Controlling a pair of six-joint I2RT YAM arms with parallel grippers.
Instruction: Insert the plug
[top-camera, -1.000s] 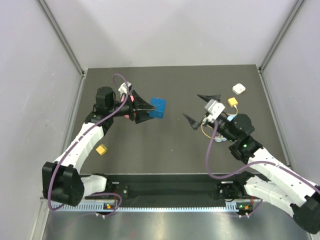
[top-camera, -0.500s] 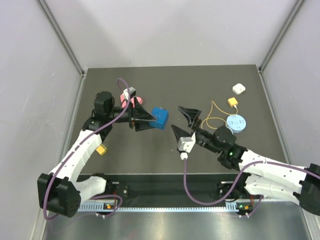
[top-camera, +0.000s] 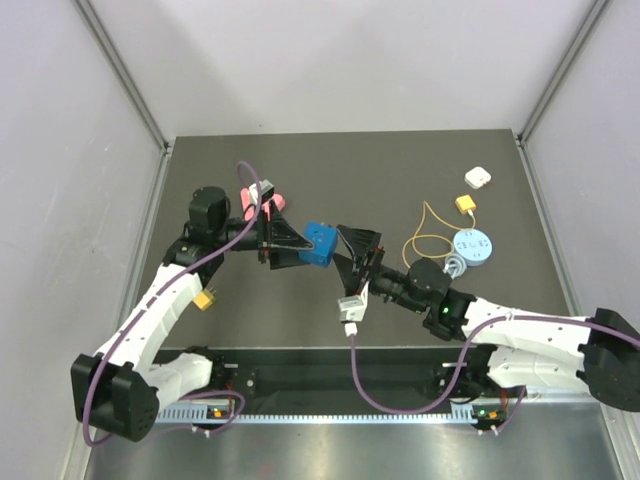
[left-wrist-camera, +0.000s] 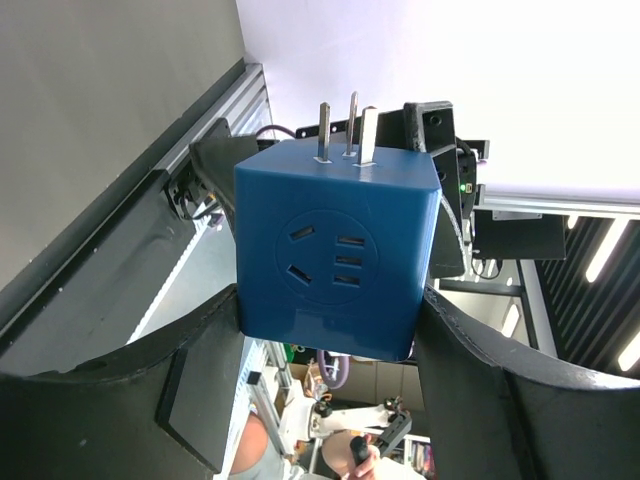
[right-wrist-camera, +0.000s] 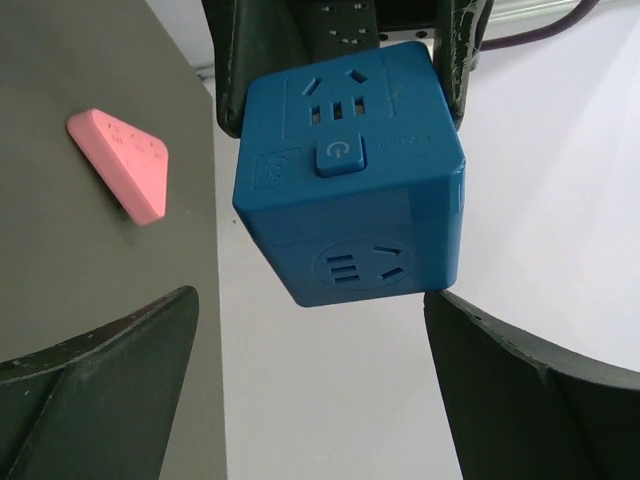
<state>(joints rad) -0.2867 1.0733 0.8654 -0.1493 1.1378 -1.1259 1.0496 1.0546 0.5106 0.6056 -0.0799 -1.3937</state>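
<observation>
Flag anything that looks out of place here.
The plug lies untouched at the far right of the table, its wire looped loosely. The left gripper holds a blue socket cube in the air, and the open right gripper flanks it. Nothing looks spilled or damaged.

left hand (top-camera: 305, 247) gripping, right hand (top-camera: 341, 246) spread

Small yellow blocky plug (top-camera: 465, 204), lying loose, right rear of table (top-camera: 300, 330)
</observation>
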